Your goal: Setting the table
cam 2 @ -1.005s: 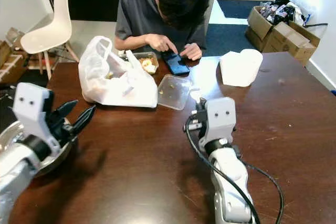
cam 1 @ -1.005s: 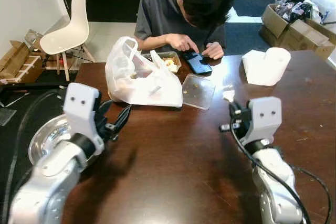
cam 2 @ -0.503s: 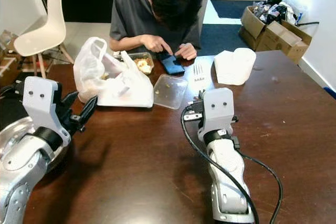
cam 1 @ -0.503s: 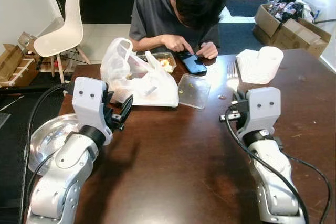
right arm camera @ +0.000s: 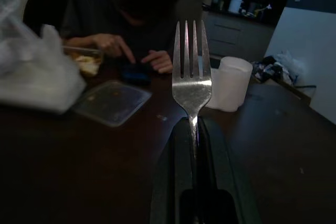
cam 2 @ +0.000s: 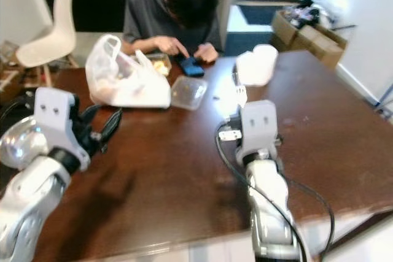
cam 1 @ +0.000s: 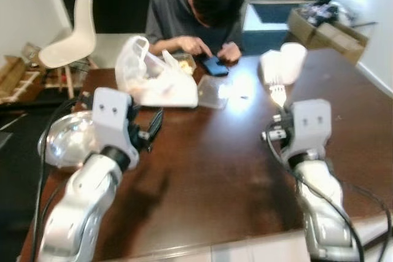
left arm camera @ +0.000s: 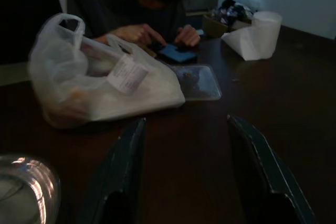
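Two grippers are out over the near half of the dark brown wooden worktop (cam 1: 215, 176). My right gripper (right arm camera: 192, 124) has its black fingers pressed together on the handle of a silver metal fork (right arm camera: 191, 80), tines pointing away toward the far edge, held above the worktop. My left gripper (left arm camera: 184, 150) hovers with its fingers spread apart and nothing between them, close to the left edge, where a shiny round metal bowl (cam 1: 70, 141) sits.

My worry is the fork: it is pinched only by its thin handle, so a quick swing or a hard touchdown could twist it out of line or let it slip.

Farther on, a white plastic bag (cam 1: 156, 81) and a clear plastic container lid (cam 1: 213, 92) crowd the far left part. A white paper roll (cam 1: 282, 62) stands toward the far right corner. A person in a grey shirt (cam 1: 196, 10) leans over the far edge, tapping a dark phone (cam 1: 215, 65), so any place setting there risks bumping their hands.
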You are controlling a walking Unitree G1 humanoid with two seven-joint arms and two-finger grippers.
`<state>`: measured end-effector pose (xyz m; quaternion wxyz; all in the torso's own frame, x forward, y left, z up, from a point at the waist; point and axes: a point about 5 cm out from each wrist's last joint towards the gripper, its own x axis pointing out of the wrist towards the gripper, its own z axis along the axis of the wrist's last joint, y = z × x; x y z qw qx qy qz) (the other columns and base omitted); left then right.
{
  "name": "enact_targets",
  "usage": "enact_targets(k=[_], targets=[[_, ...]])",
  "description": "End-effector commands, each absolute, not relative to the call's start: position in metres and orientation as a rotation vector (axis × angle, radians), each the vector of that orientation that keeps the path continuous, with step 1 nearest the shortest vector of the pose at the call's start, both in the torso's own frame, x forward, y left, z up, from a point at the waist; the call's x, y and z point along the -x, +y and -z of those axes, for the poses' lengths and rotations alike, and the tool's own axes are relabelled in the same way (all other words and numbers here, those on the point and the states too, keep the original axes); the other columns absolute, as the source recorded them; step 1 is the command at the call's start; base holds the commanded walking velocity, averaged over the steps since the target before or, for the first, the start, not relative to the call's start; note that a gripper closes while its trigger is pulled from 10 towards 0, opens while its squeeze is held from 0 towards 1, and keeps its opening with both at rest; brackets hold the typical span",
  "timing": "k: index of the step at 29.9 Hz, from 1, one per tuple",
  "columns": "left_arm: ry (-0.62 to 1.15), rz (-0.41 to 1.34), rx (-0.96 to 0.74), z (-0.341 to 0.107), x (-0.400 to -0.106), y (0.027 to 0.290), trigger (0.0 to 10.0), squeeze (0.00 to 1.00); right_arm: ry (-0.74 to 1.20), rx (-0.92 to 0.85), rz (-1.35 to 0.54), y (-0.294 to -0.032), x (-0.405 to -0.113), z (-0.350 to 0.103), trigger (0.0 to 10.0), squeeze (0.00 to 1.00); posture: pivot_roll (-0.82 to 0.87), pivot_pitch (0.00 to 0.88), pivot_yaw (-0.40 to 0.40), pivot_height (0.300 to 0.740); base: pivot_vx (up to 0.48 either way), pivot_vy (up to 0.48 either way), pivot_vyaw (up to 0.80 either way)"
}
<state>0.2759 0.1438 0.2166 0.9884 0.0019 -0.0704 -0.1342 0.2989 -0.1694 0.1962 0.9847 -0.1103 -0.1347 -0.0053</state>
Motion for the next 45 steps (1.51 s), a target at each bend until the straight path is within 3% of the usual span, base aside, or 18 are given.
enact_targets(k=[1, 27, 45], targets=[[-0.144, 0.252, -0.017, -0.216, -0.276, 0.147, 10.0, 0.0, -0.267, 0.216, 0.001, -0.167, -0.3, -0.195, 10.0, 0.0, -0.06, 0.0, 0.098, 0.74, -0.364, 0.0, 0.0], [-0.133, 0.264, -0.022, -0.213, -0.275, 0.144, 10.0, 0.0, -0.23, 0.095, 0.012, -0.17, -0.301, -0.19, 10.0, 0.0, -0.06, 0.0, 0.102, 0.74, -0.04, 0.0, 0.0], [-0.124, 0.25, 0.0, -0.209, -0.278, 0.143, 10.0, 0.0, -0.277, 0.019, -0.135, -0.15, -0.301, -0.199, 10.0, 0.0, -0.06, 0.0, 0.096, 0.74, 0.0, 0.0, 0.0]])
